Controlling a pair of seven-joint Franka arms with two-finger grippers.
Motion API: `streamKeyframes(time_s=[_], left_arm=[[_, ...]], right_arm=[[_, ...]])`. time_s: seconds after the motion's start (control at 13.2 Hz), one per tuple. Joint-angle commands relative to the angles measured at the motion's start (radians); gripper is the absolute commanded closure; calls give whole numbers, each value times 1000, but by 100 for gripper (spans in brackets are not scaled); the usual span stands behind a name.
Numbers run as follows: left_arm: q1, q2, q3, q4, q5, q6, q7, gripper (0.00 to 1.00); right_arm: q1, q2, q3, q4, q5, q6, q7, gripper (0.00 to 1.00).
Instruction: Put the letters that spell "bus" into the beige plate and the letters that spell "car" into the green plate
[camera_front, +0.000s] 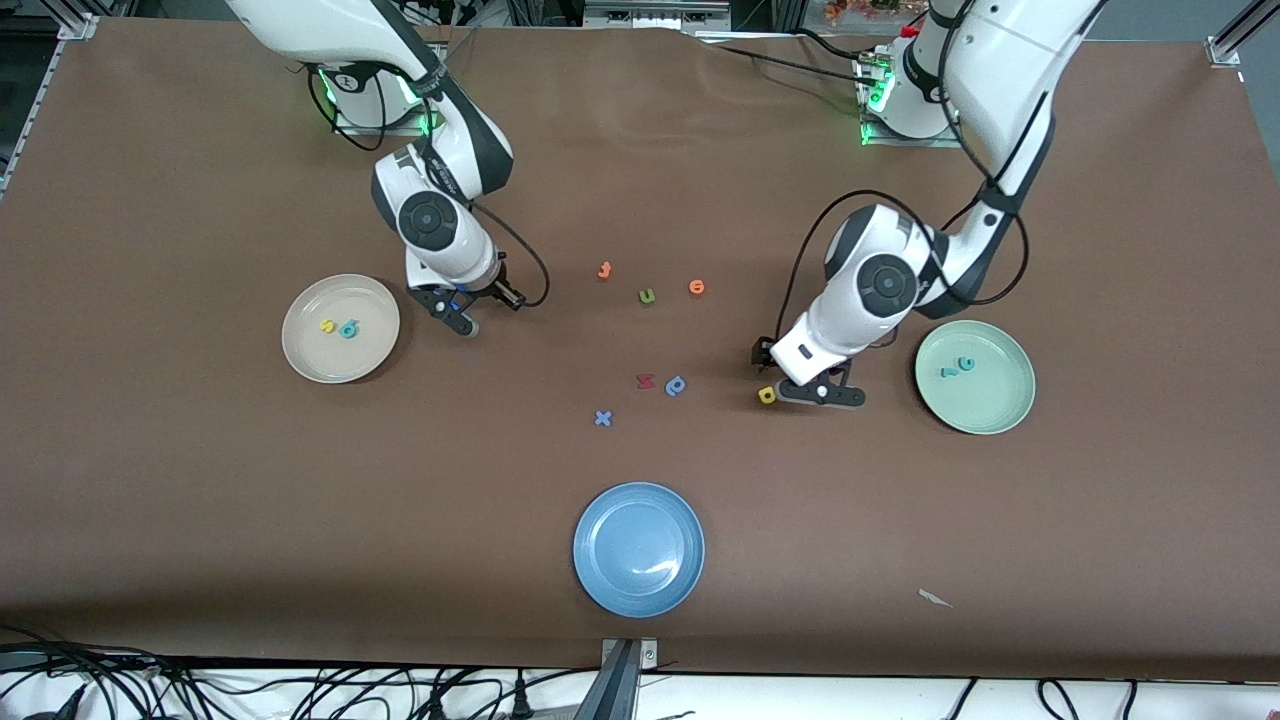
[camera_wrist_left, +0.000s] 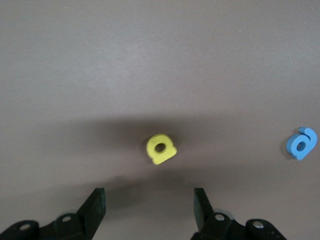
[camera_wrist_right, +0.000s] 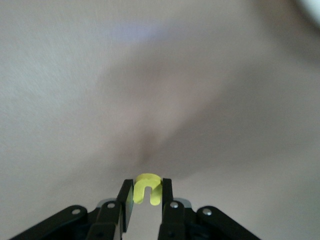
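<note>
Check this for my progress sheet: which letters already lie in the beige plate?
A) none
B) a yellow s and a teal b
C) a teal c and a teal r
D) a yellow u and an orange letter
B: the beige plate holds the yellow s and the teal b side by side.

three round plates sit on the brown table: one beige plate (camera_front: 340, 328), one green plate (camera_front: 975, 377) and one blue plate (camera_front: 638, 549). twelve small foam letters show in all. two lie in the beige plate, one yellow (camera_front: 327, 325) and one teal (camera_front: 348, 328). two teal letters (camera_front: 957, 368) lie in the green plate. seven lie on the bare table: two orange (camera_front: 604, 270), one olive green (camera_front: 647, 296), one red (camera_front: 645, 381), two blue (camera_front: 676, 385) and one yellow a (camera_wrist_left: 161, 148). one yellow u (camera_wrist_right: 148, 189) is pinched between two gripper fingers.
</note>
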Motion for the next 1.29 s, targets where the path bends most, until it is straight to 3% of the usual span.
streamKeyframes(time_s=[0.0, 0.3, 0.53, 0.68, 0.76, 0.84, 0.99, 1.22], left_arm=[[-36, 58, 30, 54, -16, 28, -4, 25], [-53, 84, 50, 63, -11, 51, -4, 29], [-73, 101, 58, 82, -13, 53, -18, 29], [-79, 108, 64, 89, -11, 54, -21, 31], [-79, 110, 66, 89, -9, 54, -20, 37], [-81, 111, 69, 89, -9, 56, -20, 39], [-85, 115, 70, 91, -9, 54, -20, 41], [-85, 116, 73, 92, -9, 54, -20, 45]], right_arm=[[-3, -14, -78, 174, -7, -282, -151, 84], [-8, -1, -268, 176, 1, -315, -555, 84], [-12, 50, -331, 146, 1, -274, -720, 83], [-37, 69, -337, 130, 12, -249, -766, 78], [-37, 69, -337, 130, 12, -249, -768, 53], [-37, 67, -337, 135, 12, -251, -770, 6], [-37, 47, -337, 178, 12, -284, -773, 0], [-37, 29, -337, 396, 12, -553, -777, 0]])
